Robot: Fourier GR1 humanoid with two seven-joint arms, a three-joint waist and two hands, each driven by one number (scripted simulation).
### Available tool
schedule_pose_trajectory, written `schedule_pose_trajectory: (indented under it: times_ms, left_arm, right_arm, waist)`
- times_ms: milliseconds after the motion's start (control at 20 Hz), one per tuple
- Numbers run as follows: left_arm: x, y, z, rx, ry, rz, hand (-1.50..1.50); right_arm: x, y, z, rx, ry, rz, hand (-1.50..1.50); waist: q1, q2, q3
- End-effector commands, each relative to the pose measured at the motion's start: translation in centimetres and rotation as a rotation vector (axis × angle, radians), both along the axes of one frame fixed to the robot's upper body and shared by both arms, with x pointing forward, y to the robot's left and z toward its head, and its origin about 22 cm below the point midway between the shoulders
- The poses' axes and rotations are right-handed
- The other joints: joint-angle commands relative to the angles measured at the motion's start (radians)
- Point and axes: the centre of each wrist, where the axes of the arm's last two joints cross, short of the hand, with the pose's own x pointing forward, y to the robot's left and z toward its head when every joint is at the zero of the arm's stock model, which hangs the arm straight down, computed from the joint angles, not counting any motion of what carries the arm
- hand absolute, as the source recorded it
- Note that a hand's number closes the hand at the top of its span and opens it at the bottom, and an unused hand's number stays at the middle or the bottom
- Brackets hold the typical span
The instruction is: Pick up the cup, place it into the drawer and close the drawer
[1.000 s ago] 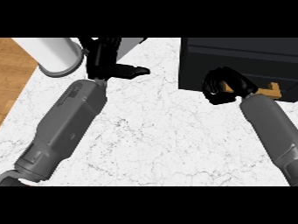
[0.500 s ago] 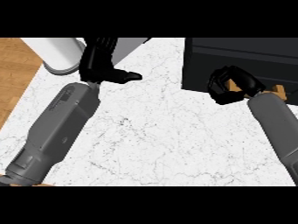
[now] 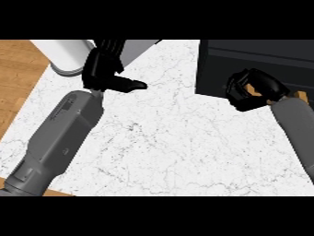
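Head view. Large white cylinder stands upper left at the desk [image 3: 179,152] edge, just left of the left hand [image 3: 105,73]; fingers straight, thumb out, holding nothing. Right hand [image 3: 253,90], upper right, fingers curled at the front of the dark drawer [image 3: 268,60]; what they grip is tan and partly visible. Since earlier frames: left hand moved closer to the cylinder.

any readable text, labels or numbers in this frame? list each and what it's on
None. No words, labels, brand marks or numbers show on the white cylinder, the dark drawer unit, the marble counter, the left hand or the right hand.
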Motion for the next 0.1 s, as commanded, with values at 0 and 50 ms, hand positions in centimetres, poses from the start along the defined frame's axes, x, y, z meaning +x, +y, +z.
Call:
schedule_pose_trajectory:
  times_ms: [0,50]
  left_arm:
    - [-0.19,0.37,-0.23,-0.013,0.008,-0.014,-1.50]
    - [-0.23,0.43,-0.19,-0.007,-0.006,-0.012,-1.50]
  right_arm:
    - [3.03,-2.44,8.72,-0.069,-0.227,-0.201,1.50]
    - [2.99,-2.79,8.98,-0.069,-0.217,-0.206,1.50]
  waist:
    - [0.040,0.015,-0.016]
    - [0.044,0.011,-0.017]
